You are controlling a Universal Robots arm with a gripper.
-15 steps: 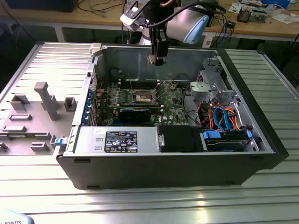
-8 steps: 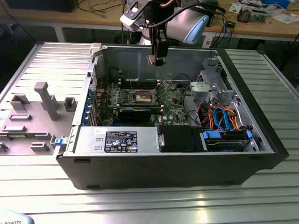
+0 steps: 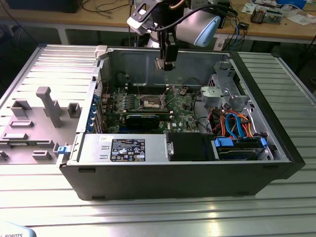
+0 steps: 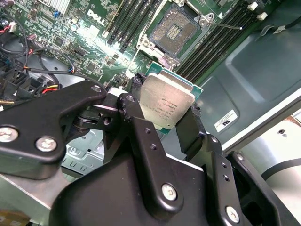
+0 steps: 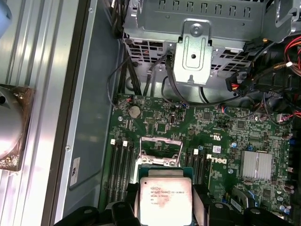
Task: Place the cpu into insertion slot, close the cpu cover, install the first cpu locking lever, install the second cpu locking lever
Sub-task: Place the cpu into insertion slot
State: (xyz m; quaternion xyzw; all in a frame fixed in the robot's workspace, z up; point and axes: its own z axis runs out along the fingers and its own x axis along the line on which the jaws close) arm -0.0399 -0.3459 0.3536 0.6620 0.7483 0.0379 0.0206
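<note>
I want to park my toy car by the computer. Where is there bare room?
In the exterior view, the ribbed metal table is bare between the computer case and the camera, and along the exterior view's right. Crowded: the grey holder tray on the exterior view's left, and inside the case, packed with cables.

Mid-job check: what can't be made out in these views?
Slot: shows in the second wrist view; in the first wrist view the cpu covers most of it.
Cpu underside: faces away in both wrist views.
Hand: too small in the exterior view to show its grip.
</note>
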